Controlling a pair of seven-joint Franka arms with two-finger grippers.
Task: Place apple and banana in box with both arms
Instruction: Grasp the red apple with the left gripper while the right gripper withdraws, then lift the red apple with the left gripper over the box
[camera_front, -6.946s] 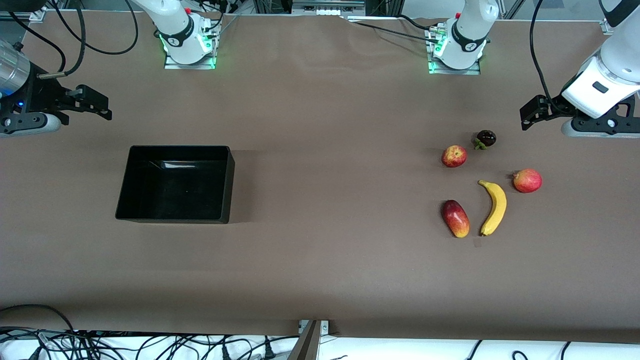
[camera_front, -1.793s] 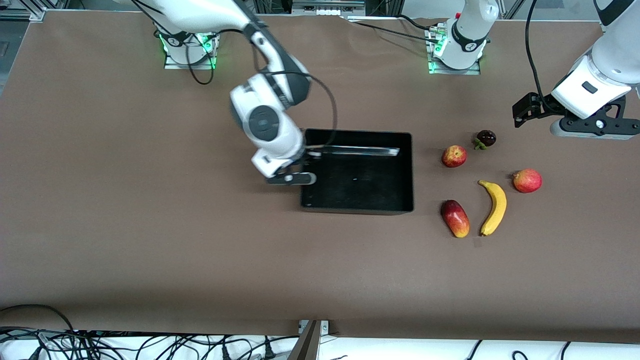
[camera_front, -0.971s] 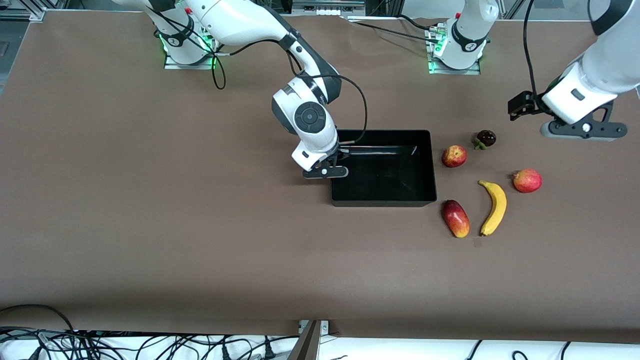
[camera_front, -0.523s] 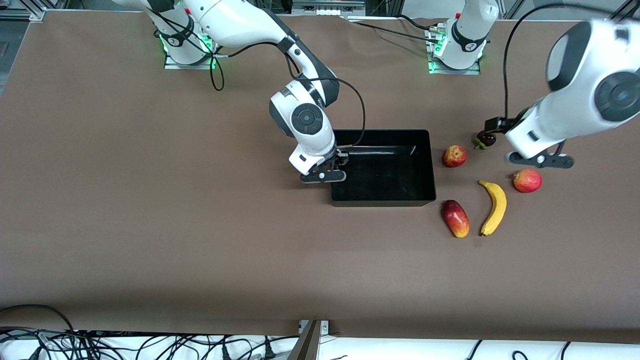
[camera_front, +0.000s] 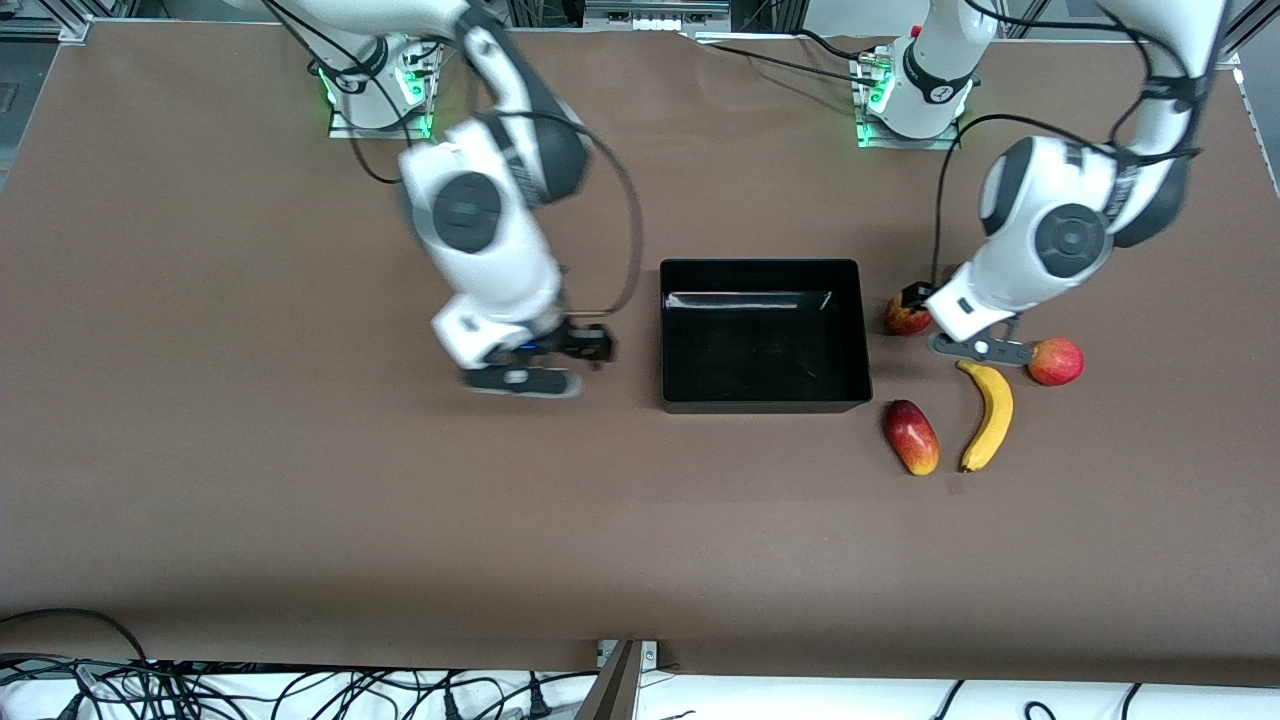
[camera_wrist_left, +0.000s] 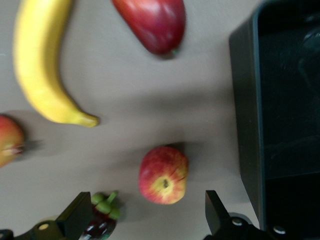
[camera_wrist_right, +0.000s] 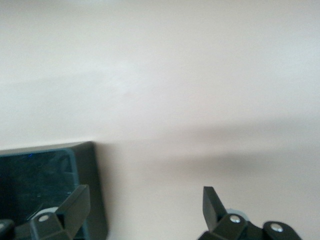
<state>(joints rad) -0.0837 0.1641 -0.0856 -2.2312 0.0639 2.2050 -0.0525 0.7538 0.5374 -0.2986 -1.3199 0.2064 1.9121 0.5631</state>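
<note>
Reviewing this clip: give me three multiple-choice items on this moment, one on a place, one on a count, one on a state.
1. The left gripper is over:
A. the apple
B. the box
C. the banana

2. Fruits lying inside the box:
A. two
B. one
C. none

3. The right gripper, beside the box, is:
A. shut on a fruit
B. open
C. shut on the box wall

Key: 1 A, the left wrist view shows the apple between its spread fingers; 2 C, the black floor is bare; 3 B, the right wrist view shows fingers apart.

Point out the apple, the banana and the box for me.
apple (camera_wrist_left: 163, 174), left wrist view, middle by the stem dimple.
banana (camera_front: 993, 410), front view, mid-curve.
box (camera_front: 762, 404), front view, wall nearest the camera.
</note>
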